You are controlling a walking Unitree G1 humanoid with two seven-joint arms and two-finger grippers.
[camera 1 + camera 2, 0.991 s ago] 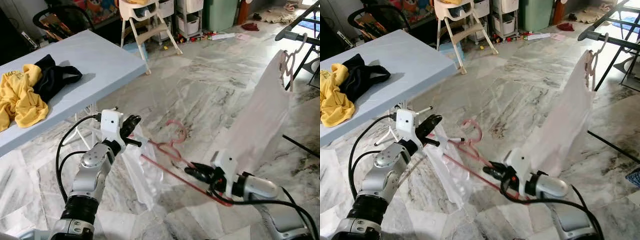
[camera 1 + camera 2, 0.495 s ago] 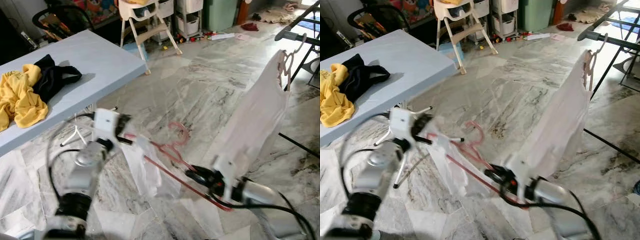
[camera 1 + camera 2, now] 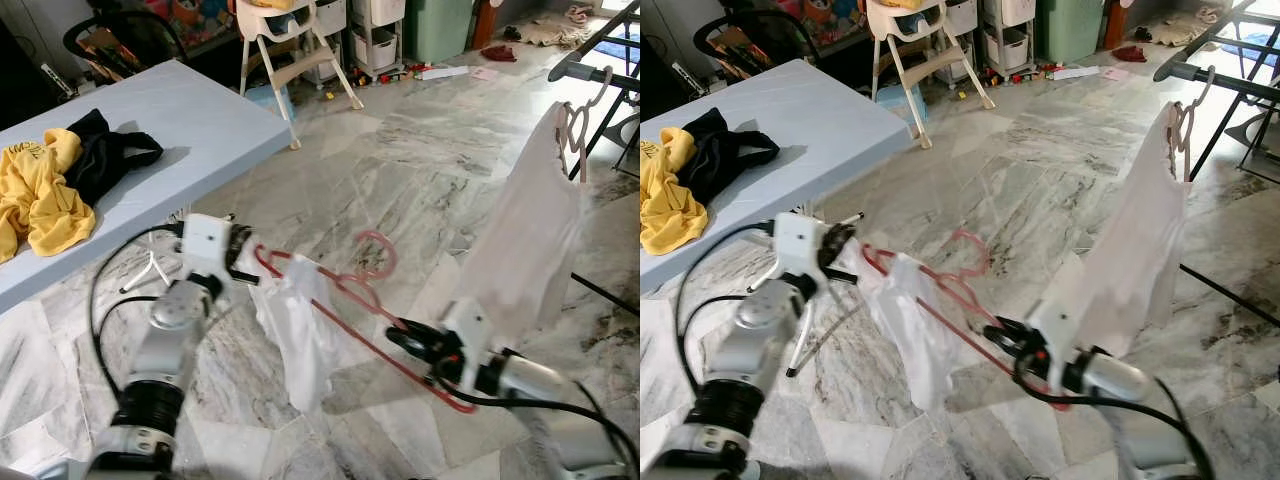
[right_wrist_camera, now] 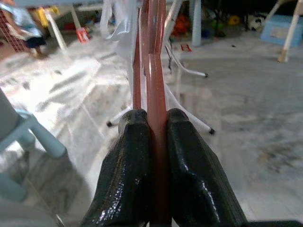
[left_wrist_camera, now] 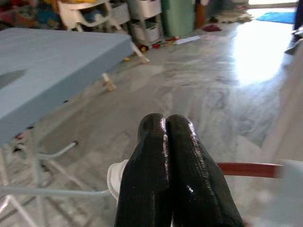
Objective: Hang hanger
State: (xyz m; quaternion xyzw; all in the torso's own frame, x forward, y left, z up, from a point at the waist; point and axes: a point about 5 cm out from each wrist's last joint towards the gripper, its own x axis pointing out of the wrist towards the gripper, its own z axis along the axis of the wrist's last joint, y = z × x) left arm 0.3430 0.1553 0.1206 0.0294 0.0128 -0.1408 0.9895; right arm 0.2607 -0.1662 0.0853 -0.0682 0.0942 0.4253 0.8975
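While both arms carry the load low over the floor, these are the weak spots, largest thing first

Marble floor [image 3: 420,160]: hanger and cloth hang just above it, so anything that slips loose lands here

Blue table [image 3: 190,110]: close on the robot's left, with a yellow garment [image 3: 35,195] and a black one [image 3: 105,150] heaped on it; a wide swing of the left arm could clip its edge or legs

Drying rack [image 3: 600,65]: well apart at far right, its rail already bearing a hung white garment [image 3: 530,240] on a pale hanger; the new hook could snag that one if brought in carelessly

White cloth [image 3: 295,330]: draped over one arm of the red hanger, bunched to one side and trailing low; a tilt may slide it off, or it may drag on the floor

Red hanger [image 3: 350,305]: held slanted between the two grippers, hook [image 3: 372,255] pointing up and away from the robot; it could twist before the hook meets the rail

Right gripper [image 4: 158,142]: fingers clamped on the hanger's upper bar, a thin round rod that could turn in the pinch

Left gripper [image 5: 165,142]: fingers pressed together at the upper end where cloth and red bar meet; whether they pinch cloth or bar I cannot tell, and a cloth-only hold would give way first
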